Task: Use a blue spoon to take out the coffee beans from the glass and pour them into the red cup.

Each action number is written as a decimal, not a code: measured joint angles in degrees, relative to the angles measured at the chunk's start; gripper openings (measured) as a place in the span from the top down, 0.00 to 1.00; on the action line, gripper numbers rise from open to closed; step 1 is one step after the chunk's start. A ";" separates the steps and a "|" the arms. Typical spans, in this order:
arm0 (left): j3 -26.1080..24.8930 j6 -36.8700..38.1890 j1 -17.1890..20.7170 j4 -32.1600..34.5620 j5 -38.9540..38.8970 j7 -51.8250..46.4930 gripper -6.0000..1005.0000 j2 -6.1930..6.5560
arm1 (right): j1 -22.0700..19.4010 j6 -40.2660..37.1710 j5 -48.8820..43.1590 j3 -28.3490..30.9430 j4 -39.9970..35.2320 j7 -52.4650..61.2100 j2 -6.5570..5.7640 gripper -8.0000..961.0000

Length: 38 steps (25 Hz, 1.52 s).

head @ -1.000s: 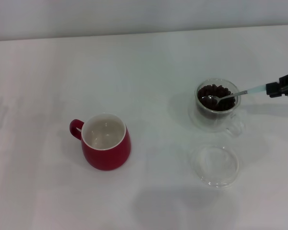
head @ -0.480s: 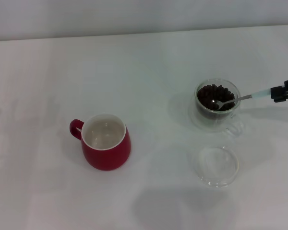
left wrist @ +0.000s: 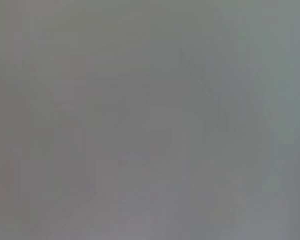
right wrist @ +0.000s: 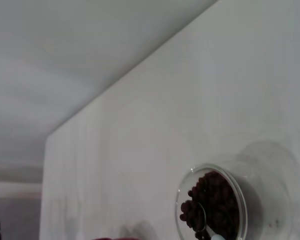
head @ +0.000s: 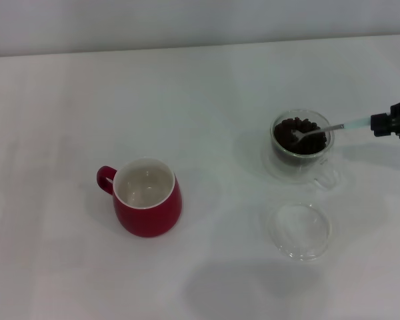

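The glass (head: 301,148) stands on the white table at the right, holding a heap of dark coffee beans (head: 300,132). The blue spoon (head: 327,128) lies across its rim with the metal bowl among the beans and the pale blue handle pointing right. My right gripper (head: 381,125) is shut on the handle end at the right edge. The right wrist view shows the glass (right wrist: 212,202), the beans (right wrist: 217,202) and the spoon bowl (right wrist: 199,216). The red cup (head: 147,197) stands upright at the left of centre, white inside and empty. The left gripper is out of view.
A shallow clear glass dish (head: 299,230) lies on the table just in front of the glass. The table's far edge meets a pale wall at the back.
The right gripper has stayed in about the same place with the spoon. The spoon bowl has gone from lying on the beans to sitting deeper among them.
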 joint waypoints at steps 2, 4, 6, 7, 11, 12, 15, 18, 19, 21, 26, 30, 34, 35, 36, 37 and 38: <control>0.01 0.03 0.12 -0.19 0.02 -0.10 0.11 0.00 | -0.68 0.43 1.23 -0.08 -0.82 0.48 -0.10 0.86; 0.02 0.04 0.15 -0.46 0.02 -0.10 0.11 0.00 | -1.22 0.83 1.76 -0.10 -1.60 0.67 -0.29 0.86; 0.03 0.04 0.15 -0.52 0.02 -0.13 0.11 0.00 | -1.55 1.11 1.87 -0.04 -2.25 0.73 -0.47 0.86; 0.03 0.06 0.15 -0.52 0.02 -0.16 0.11 0.00 | -1.68 1.32 1.92 -0.03 -2.52 0.80 -0.52 0.86; 0.11 0.30 0.17 -0.52 0.09 -0.18 0.11 0.00 | -2.37 2.35 2.23 -0.01 -3.13 1.28 -0.71 0.86; 0.12 0.39 0.19 -0.53 0.11 -0.19 0.11 0.00 | -2.55 2.60 2.48 0.00 -3.14 1.33 -0.72 0.86; 0.12 0.63 0.25 -0.53 0.11 -0.18 0.11 0.00 | -3.21 2.85 3.62 0.06 -3.15 1.44 -0.81 0.86; 0.12 0.66 0.25 -0.53 0.11 -0.19 0.11 0.00 | -4.11 2.86 4.84 0.09 -3.58 1.52 -1.19 0.86; 0.10 0.66 0.25 -0.53 0.11 -0.19 0.11 0.00 | -4.43 2.90 5.26 0.09 -4.15 1.53 -1.44 0.86; 0.09 0.66 0.25 -0.53 0.11 -0.19 0.11 -0.02 | -5.12 3.15 6.24 0.09 -5.72 1.53 -1.99 0.86; 0.11 0.66 0.32 -0.53 0.05 -0.18 0.11 -0.08 | -6.44 4.50 8.17 0.09 -7.61 1.57 -2.58 0.88; 0.12 0.66 0.33 -0.52 0.07 -0.18 0.11 -0.09 | -6.64 5.21 8.82 0.09 -7.62 1.59 -2.42 0.97; 0.12 0.66 0.33 -0.52 0.02 -0.18 0.11 -0.09 | -6.45 5.30 9.39 0.02 -7.64 1.32 -2.30 0.99; 0.11 0.66 0.34 -0.52 -0.01 -0.18 0.11 -0.09 | -6.44 5.20 9.86 -0.02 -7.62 1.19 -2.27 0.99; 0.12 0.65 0.36 -0.53 -0.02 -0.18 0.11 -0.09 | -6.43 5.03 10.57 -0.13 -7.51 1.09 -2.24 0.99; 0.09 0.63 0.37 -0.52 -0.02 -0.18 0.11 -0.09 | -6.43 4.92 10.91 -0.17 -7.42 1.03 -2.24 0.99; 0.02 0.59 0.40 -0.52 -0.03 -0.18 0.11 -0.09 | -6.43 4.88 11.22 -0.19 -7.32 0.98 -2.28 0.99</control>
